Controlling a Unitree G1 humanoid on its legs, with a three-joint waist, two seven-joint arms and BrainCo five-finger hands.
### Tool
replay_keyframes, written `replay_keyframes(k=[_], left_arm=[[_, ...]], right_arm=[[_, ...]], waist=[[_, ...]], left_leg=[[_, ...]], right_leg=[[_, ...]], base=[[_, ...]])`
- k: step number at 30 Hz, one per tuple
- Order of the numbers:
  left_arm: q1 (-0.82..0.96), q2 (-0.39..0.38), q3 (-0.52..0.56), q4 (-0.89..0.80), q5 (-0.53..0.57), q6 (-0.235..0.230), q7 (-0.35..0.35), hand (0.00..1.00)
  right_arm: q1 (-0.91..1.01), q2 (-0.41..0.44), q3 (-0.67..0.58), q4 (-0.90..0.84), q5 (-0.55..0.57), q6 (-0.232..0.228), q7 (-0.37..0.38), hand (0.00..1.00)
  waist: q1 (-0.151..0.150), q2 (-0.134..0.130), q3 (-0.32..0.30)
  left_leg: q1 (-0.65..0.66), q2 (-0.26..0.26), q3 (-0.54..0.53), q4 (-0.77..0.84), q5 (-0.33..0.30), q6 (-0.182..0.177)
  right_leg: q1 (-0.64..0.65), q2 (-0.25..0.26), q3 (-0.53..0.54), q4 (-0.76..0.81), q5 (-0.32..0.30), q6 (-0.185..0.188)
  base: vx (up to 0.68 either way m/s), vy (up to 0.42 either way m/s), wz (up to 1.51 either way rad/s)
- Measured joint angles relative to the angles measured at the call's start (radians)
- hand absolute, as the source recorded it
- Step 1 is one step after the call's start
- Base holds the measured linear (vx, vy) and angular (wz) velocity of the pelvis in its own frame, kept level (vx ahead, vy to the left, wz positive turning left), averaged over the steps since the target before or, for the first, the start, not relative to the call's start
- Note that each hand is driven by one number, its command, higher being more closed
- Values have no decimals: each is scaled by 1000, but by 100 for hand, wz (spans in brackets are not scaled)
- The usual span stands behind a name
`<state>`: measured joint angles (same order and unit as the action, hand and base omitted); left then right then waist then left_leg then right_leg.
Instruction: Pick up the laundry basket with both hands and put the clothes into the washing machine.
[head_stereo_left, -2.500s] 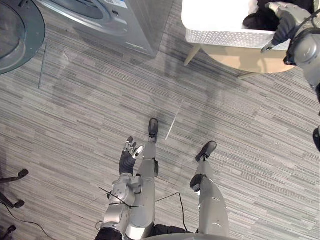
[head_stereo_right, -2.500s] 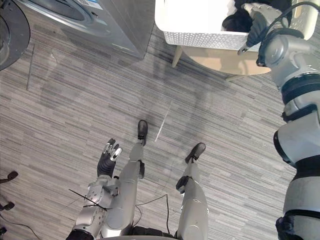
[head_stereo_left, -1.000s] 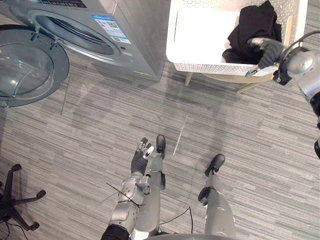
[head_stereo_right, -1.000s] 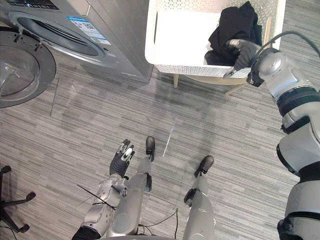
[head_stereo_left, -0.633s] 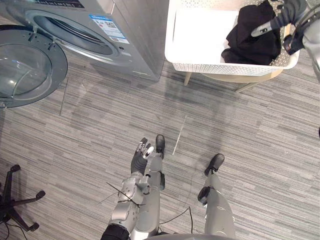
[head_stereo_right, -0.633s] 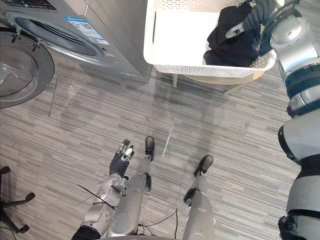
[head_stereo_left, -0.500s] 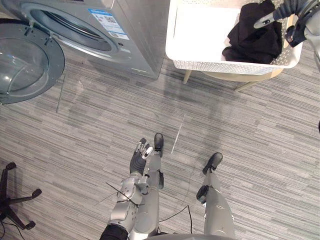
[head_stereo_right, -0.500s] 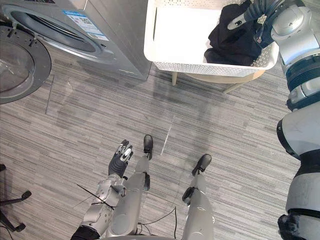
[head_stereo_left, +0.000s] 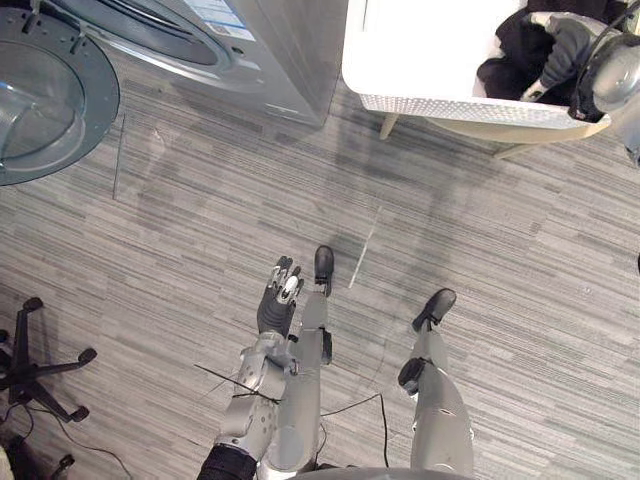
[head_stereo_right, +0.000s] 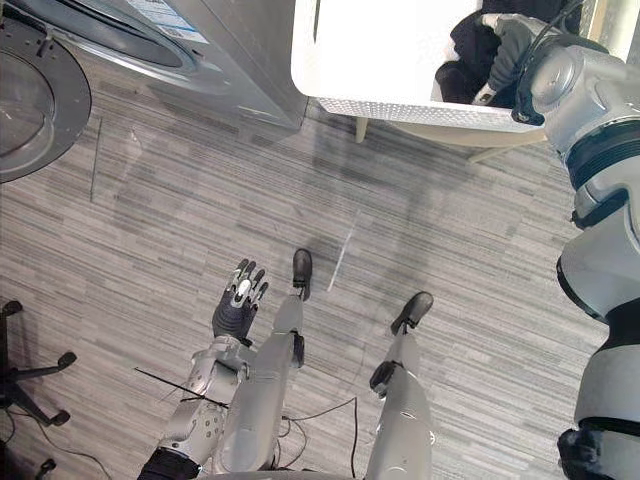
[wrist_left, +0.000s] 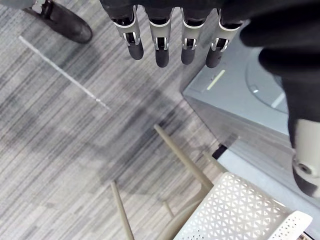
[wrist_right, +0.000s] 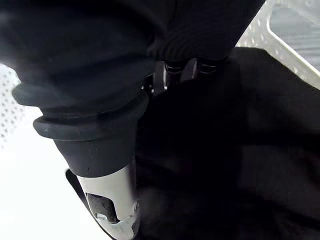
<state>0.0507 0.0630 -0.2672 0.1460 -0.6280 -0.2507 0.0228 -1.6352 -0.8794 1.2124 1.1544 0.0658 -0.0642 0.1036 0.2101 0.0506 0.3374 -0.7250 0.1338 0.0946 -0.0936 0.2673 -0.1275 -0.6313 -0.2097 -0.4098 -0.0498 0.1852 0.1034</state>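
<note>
Sitting on a wooden-legged stool (head_stereo_left: 388, 125) beside the washing machine (head_stereo_left: 270, 50), the white basket (head_stereo_left: 440, 105) holds a small heap of black clothes (head_stereo_left: 512, 58) bunched at its right end. The machine's door (head_stereo_left: 50, 95) hangs open to the left.

The right hand (head_stereo_left: 562, 45) is down among the clothes, sunk in the dark cloth, and I cannot tell whether it has closed on any of it. The left hand (head_stereo_left: 277, 305) hangs low over the floor with its fingers (wrist_left: 159, 47) straight and spread, holding nothing.

The basket looks like stiff, light perforated plastic, so it should lift easily. With the load at one end it will likely tip right. Holding the rim at two opposite sides seems best. The clothes are soft and limp, and they may drape or snag.
</note>
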Motion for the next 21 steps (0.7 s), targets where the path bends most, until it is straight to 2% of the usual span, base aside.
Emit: replay_keyframes(k=[7, 13, 14, 21], left_arm=[[12, -33, -54, -36, -79, 1, -24, 0], [19, -44, -54, -61, -110, 2, -25, 0], [19, -45, -55, -73, -111, 2, -25, 0], [20, -61, -56, -85, -127, 3, -24, 0]], right_arm=[[-30, -3, 25, 7, -29, 2, -12, 0], [-50, -2, 47, 42, -38, 7, -15, 0], [-51, -2, 52, 46, -39, 9, -16, 100], [-61, 0, 33, 49, -45, 15, -46, 100]], waist=[[-1, 13, 1], [8, 14, 1], [14, 14, 1], [21, 21, -4]], left_leg=[[-32, 7, -4, 0, 0, 0], [-45, -2, -7, 0, 0, 0], [-46, -3, -6, 0, 0, 0], [-54, -2, -8, 0, 0, 0]], right_leg=[[-85, -24, 4, 129, -71, -7], [-145, -57, 10, 243, -128, -5], [-155, -60, 14, 261, -138, -4], [-199, -75, 24, 343, -177, -12]], base=[[1, 76, -1], [3, 50, 5], [0, 0, 0], [-3, -2, 1]])
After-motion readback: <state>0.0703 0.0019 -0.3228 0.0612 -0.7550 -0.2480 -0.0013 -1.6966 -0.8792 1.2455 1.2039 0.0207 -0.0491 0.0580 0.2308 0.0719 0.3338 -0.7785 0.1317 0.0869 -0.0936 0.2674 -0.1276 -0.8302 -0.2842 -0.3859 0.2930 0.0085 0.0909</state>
